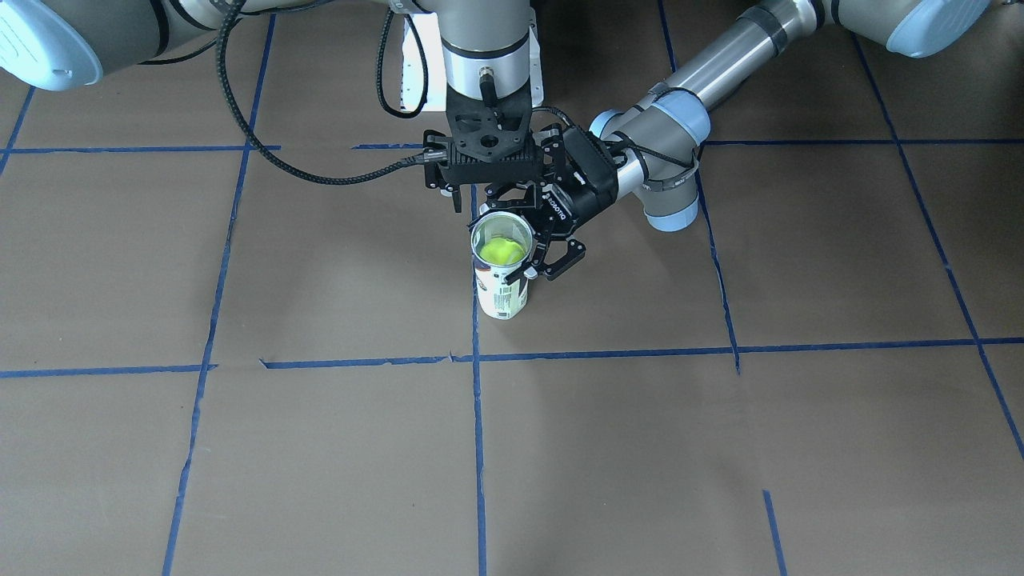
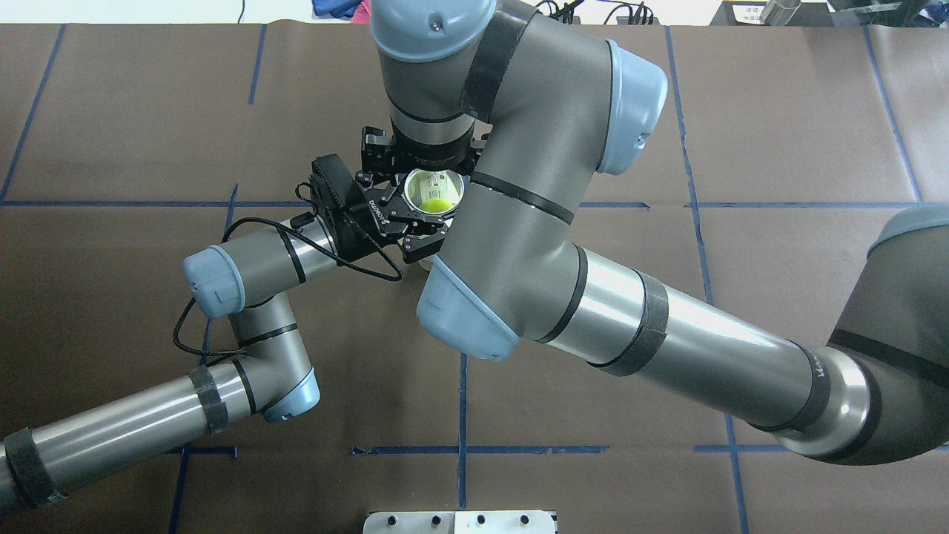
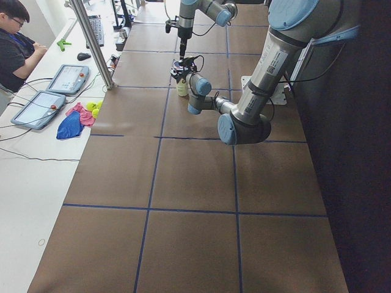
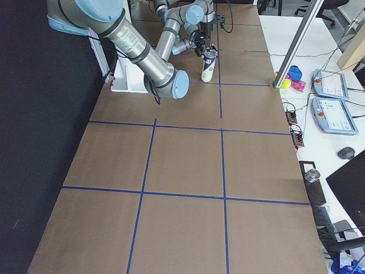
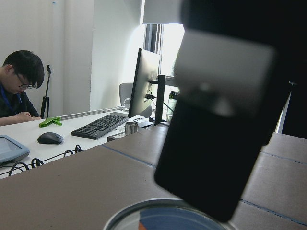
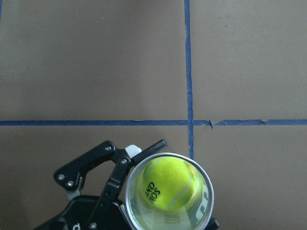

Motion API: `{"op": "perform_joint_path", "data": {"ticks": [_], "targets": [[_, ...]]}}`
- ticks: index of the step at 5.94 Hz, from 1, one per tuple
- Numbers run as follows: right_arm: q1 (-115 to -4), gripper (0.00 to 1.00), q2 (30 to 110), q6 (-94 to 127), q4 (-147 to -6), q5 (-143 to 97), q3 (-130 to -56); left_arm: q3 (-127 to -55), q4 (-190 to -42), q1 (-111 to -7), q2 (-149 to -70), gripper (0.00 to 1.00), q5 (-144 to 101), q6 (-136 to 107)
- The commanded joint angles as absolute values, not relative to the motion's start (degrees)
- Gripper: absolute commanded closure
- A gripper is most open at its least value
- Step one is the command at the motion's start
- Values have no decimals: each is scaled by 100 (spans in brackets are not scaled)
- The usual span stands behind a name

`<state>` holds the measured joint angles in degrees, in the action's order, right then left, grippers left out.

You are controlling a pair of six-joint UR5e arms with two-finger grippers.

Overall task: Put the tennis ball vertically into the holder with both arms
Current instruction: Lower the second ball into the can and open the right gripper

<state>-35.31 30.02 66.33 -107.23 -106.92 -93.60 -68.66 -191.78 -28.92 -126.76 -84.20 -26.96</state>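
The holder (image 1: 502, 292) stands upright on the brown table, open end up. The tennis ball (image 1: 502, 251) sits inside it just below the rim, and its dark lettering shows in the right wrist view (image 6: 168, 184). My left gripper (image 1: 516, 244) comes in from the side and is shut on the holder's upper part. One of its fingers (image 6: 112, 179) curves round the clear wall. My right gripper (image 1: 490, 204) points straight down just above the rim, open and empty. In the overhead view the ball (image 2: 436, 202) shows between both grippers. The left wrist view shows the holder's rim (image 5: 168, 215).
Blue tape lines (image 1: 478, 448) grid the table. The white pedestal base (image 1: 416, 72) stands behind the grippers. A side desk with tablets (image 3: 43, 104), a cloth and spare balls (image 3: 91, 107) runs along the far edge, with an operator (image 3: 15, 43) seated there.
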Motion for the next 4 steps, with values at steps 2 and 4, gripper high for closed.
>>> {"op": "perform_joint_path", "data": {"ticks": [2, 4], "targets": [[-4013, 1, 3267, 5893, -10723, -10967, -9474, -6934, -19187, -3022, -12700, 4, -8420, -2707], [-4917, 1, 4021, 4673, -10714, -11765, -9868, -7284, -19178, -3146, -12691, 1, -8420, -2725]]}}
